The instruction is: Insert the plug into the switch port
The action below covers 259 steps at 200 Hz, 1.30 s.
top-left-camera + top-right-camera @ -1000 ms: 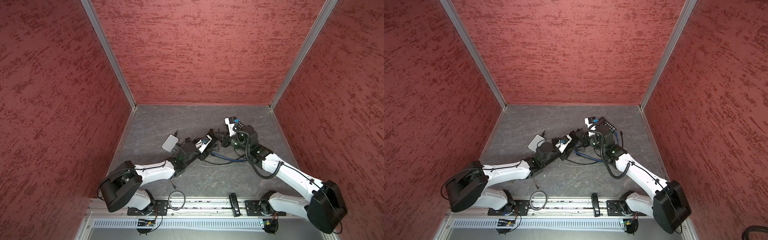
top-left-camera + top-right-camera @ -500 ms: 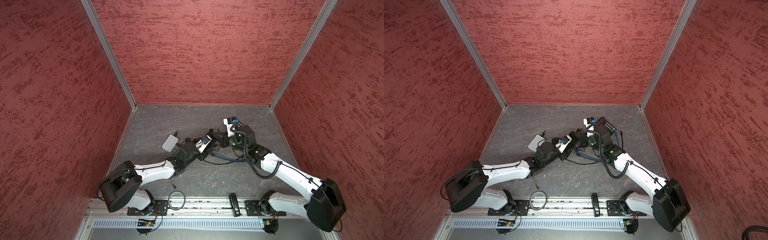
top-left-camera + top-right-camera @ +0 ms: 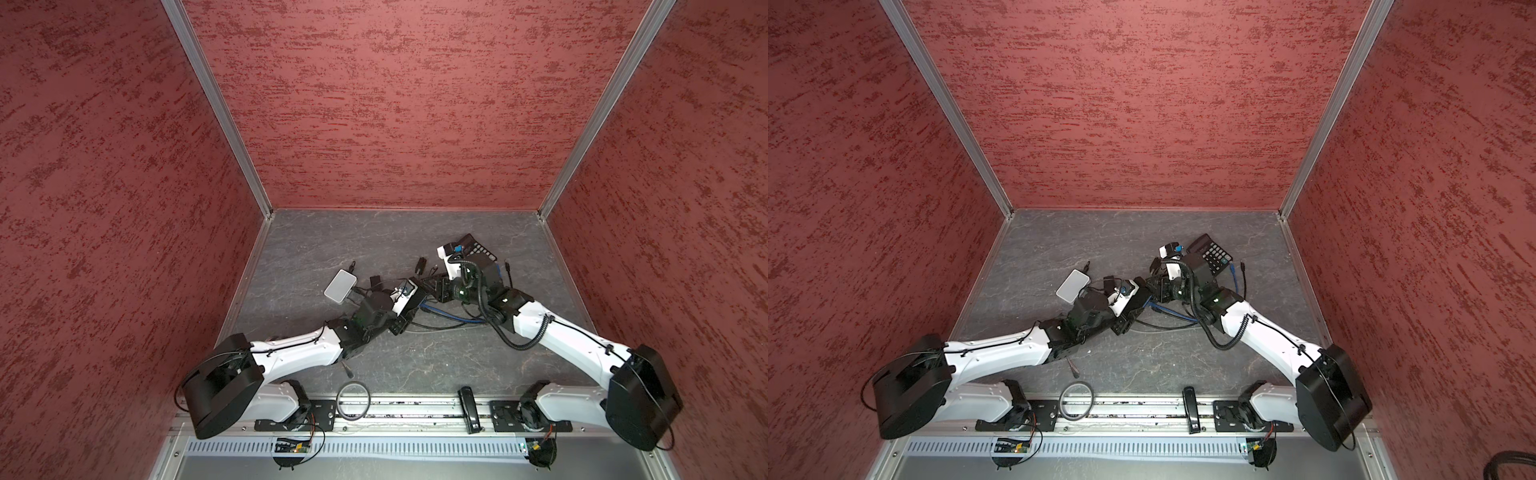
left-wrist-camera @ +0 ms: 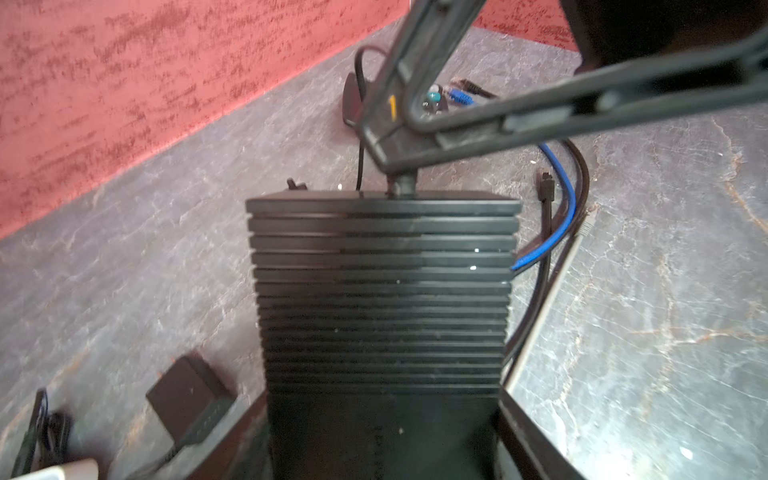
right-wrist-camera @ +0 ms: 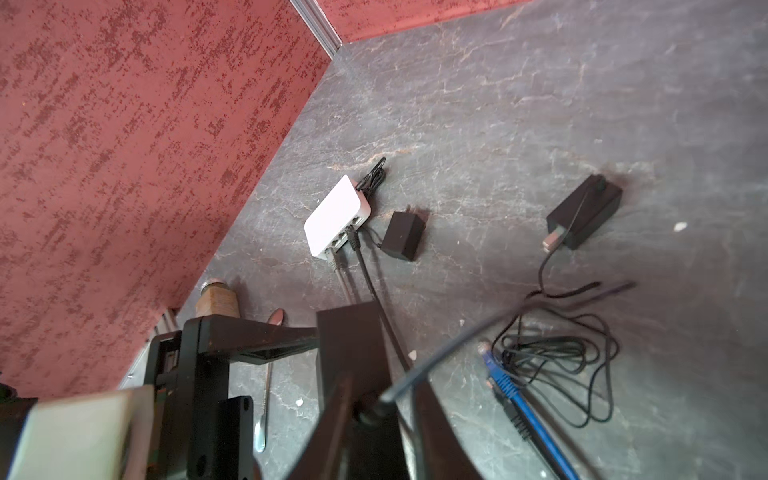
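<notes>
The dark round plug sits at the far edge of the black ribbed switch box, seemingly in its port; how deep is hidden. The right gripper is right on it, its 2 jaws opening to let go of it. The left gripper clamps the box by its sides. This looks like final seating. The next move calls for a straight retreat that doesn't drag the plug out.

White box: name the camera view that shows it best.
The right wrist view: the white box lies unobstructed, its port row and plugged cables facing the camera. In both top views the box is small, ports hidden. The left wrist view shows only a pale blurred corner, possibly it.
</notes>
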Each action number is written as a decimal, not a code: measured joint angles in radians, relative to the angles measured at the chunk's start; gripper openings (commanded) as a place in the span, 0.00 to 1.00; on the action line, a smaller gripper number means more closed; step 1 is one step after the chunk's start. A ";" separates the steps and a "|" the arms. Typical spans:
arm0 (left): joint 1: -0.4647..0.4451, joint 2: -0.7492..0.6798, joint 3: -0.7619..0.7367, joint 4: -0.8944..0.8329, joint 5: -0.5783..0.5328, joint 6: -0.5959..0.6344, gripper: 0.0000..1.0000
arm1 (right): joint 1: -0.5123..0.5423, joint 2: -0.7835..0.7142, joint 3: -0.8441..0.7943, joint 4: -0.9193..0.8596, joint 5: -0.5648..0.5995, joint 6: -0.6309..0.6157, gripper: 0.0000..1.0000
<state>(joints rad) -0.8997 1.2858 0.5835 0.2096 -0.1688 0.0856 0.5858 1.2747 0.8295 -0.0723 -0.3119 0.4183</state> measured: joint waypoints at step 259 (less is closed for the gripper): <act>-0.036 0.250 0.232 -0.761 -0.067 -0.510 0.00 | -0.114 -0.064 -0.010 -0.188 0.055 -0.158 0.52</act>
<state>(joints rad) -0.9356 1.5360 0.8154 -0.5518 -0.2356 -0.4248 0.4713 1.2102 0.8196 -0.2604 -0.2565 0.2604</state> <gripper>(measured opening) 0.683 0.525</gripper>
